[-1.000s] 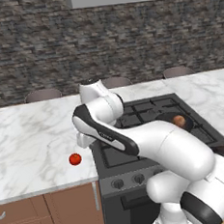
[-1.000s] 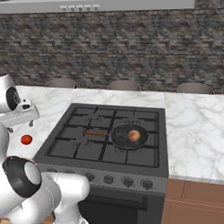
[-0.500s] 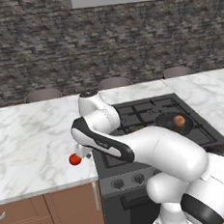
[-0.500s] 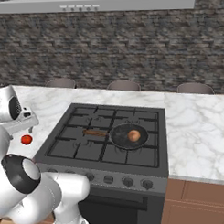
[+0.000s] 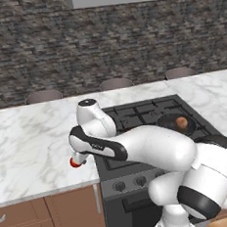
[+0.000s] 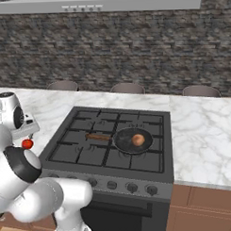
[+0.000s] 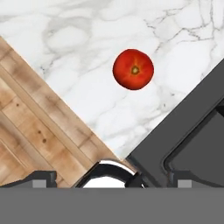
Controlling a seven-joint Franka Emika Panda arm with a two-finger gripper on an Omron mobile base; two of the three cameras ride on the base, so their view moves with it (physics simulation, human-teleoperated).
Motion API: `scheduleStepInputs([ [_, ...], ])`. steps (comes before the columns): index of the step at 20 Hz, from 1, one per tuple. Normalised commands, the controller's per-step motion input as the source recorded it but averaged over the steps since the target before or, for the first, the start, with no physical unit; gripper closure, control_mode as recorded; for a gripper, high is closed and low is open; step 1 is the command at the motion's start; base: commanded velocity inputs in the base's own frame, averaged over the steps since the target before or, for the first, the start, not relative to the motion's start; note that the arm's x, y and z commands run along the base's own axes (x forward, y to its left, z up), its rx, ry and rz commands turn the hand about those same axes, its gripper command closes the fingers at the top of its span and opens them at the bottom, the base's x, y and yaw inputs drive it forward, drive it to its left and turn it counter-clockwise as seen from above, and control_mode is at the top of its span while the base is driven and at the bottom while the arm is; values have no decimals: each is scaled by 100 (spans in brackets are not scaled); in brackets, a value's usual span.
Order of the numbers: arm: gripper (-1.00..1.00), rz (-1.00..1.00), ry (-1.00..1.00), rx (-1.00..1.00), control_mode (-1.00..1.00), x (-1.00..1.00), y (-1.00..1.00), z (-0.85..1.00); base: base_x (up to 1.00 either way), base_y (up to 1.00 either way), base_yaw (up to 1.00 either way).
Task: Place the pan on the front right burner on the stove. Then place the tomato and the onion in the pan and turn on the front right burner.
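Open gripper (image 7: 109, 177) hovers above the tomato (image 7: 133, 69) near the counter's (image 7: 78, 78) front edge, not yet aligned for pickup; the onion (image 6: 138, 139) sits in the pan (image 6: 132, 141).

The arm (image 5: 153, 148) is glossy white, built of fat rounded links that swell like tubes. Black bands ring the joints, one broad on the big lower link, one curved across the slimmer forearm. A flat dark cap tops the cylindrical wrist housing. The tool (image 5: 77, 160) seems to end in a small pale grey block, though its fingers are too small to make out.
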Motion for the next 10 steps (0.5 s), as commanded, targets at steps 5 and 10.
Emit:
scheduleStepInputs([
  [5,-100,4,1,1,-100,27,24,-18,0,0,0],
  [10,-100,0,1,0,-100,16,12,-13,0,0,0],
])
